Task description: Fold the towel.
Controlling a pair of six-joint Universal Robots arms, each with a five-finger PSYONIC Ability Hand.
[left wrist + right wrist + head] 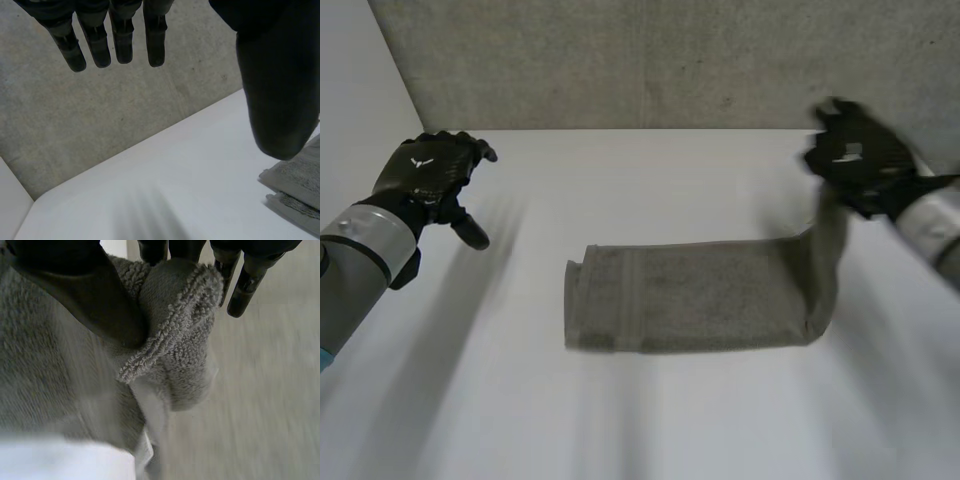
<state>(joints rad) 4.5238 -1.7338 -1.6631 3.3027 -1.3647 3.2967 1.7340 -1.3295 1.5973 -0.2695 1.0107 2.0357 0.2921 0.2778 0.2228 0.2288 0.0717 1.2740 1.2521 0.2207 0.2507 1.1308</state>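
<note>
Your grey towel point(700, 295) lies folded into a long strip across the counter point(670, 180) at center frame, its right end lifted up.

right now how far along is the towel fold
Done: the grey towel lies on the table as a narrow, layered strip. In hand: the right hand pinches its right end, raised off the table. The left hand hovers open, apart from the cloth. Left: probably laying the raised end over the other end.
</note>
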